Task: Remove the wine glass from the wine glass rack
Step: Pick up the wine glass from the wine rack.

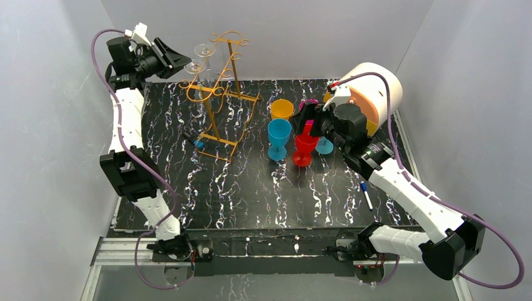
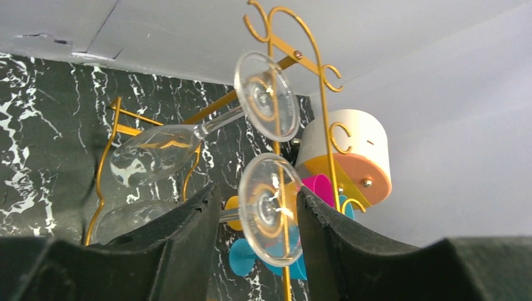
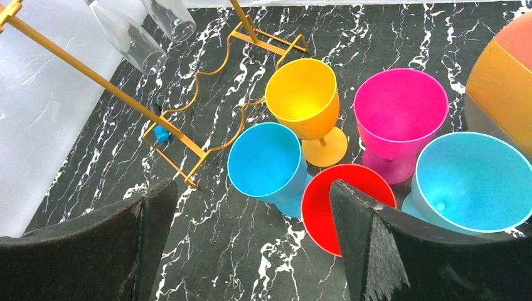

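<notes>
Left end effector [image 2: 256,192] straddling clear wine glass [image 2: 270,213], grip unclear, right end effector [image 3: 251,185] released

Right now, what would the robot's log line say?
left jaws: around foot of lower glass | right jaws: open over cups | glass: on rack

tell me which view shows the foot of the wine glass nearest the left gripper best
The left wrist view: the foot of the wine glass sits large and face-on between the jaws of the left gripper. The top external view shows it small and faint. The right wrist view catches only clear bowls at its top edge, no foot.
</notes>
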Robot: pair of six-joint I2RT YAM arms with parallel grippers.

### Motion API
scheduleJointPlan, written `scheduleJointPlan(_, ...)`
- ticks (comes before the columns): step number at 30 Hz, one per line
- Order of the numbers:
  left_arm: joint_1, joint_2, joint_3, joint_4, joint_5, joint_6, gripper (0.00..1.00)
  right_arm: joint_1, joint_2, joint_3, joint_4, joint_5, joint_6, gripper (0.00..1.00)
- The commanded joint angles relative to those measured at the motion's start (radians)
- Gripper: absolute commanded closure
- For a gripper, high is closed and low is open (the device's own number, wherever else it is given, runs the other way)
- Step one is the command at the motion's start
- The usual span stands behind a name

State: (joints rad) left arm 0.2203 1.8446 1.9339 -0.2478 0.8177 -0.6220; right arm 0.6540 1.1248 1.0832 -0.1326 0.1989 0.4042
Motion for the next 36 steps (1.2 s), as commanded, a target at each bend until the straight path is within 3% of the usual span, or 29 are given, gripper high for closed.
scheduleJointPlan(1,-0.009,0.011,0.041,-0.102,0.004,0.08,0.57,-0.008,-0.025,-0.002,0.057,-0.003,-0.01,0.01)
scheduleJointPlan(6,-0.029,0.016,0.052,-0.139,0.028,0.119,0.7,-0.008,-0.023,-0.001,0.055,0.005,-0.008,0.01)
scheduleJointPlan(12,-0.042,0.021,0.058,-0.152,0.036,0.138,0.78,-0.008,-0.011,0.003,0.047,0.021,-0.002,0.01)
scheduleJointPlan(15,-0.043,0.016,0.055,-0.162,0.043,0.148,0.93,-0.008,-0.012,0.004,0.045,0.02,-0.003,0.01)
scheduleJointPlan(18,-0.042,0.015,0.056,-0.177,0.025,0.161,0.99,-0.007,-0.013,0.001,0.048,0.022,-0.004,0.01)
scheduleJointPlan(36,-0.048,0.001,0.056,-0.138,-0.003,0.098,1.0,-0.008,0.0,0.012,0.04,0.016,0.007,0.01)
